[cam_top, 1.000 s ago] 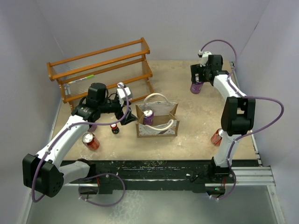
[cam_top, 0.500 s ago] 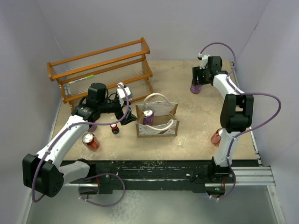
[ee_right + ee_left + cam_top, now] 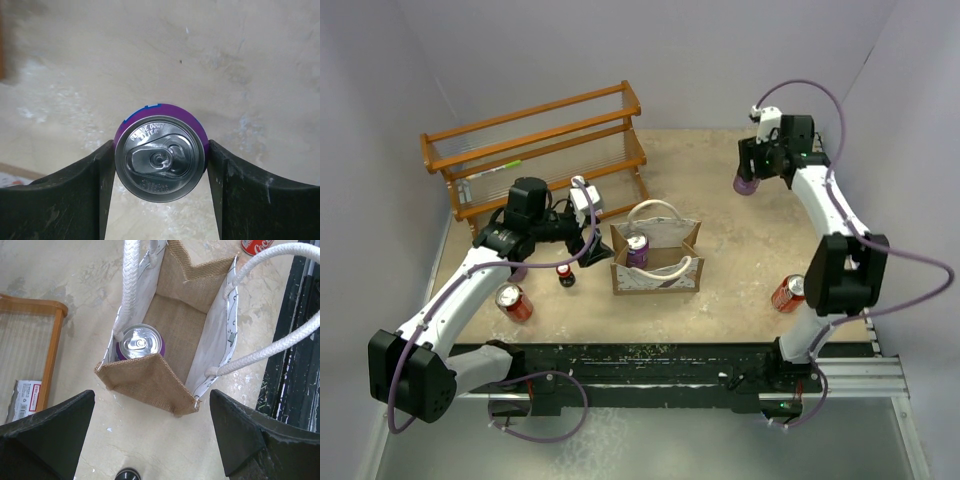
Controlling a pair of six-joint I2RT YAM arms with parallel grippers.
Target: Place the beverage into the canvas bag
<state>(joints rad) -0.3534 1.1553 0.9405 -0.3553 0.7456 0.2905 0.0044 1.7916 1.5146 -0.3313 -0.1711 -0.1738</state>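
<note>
Nearest to the arm bases lie two cans outside the canvas bag (image 3: 655, 268): a red can (image 3: 513, 302) on the near left and the other red can (image 3: 787, 293) on the near right. The bag stands upright in the middle of the table with its mouth open, and a second purple can (image 3: 139, 344) stands inside, in its left part. Just left of the bag hangs the left gripper (image 3: 592, 248), jaws wide apart and holding nothing. Far on the right, well apart from the bag, the right gripper (image 3: 160, 160) has its jaws pressed on both sides of the purple can (image 3: 747, 185), the beverage for this step. The risks, I think, are in the carry. The fingers hold a smooth round wall, so the can may slip if the arm moves fast. The bag is narrow and its white rope handles (image 3: 131, 285) arch over the mouth, so the can may catch a handle or the rim and tip the light bag. It could also come down on the can inside. At the far left, the wooden rack (image 3: 540, 140) is out of the way.
</note>
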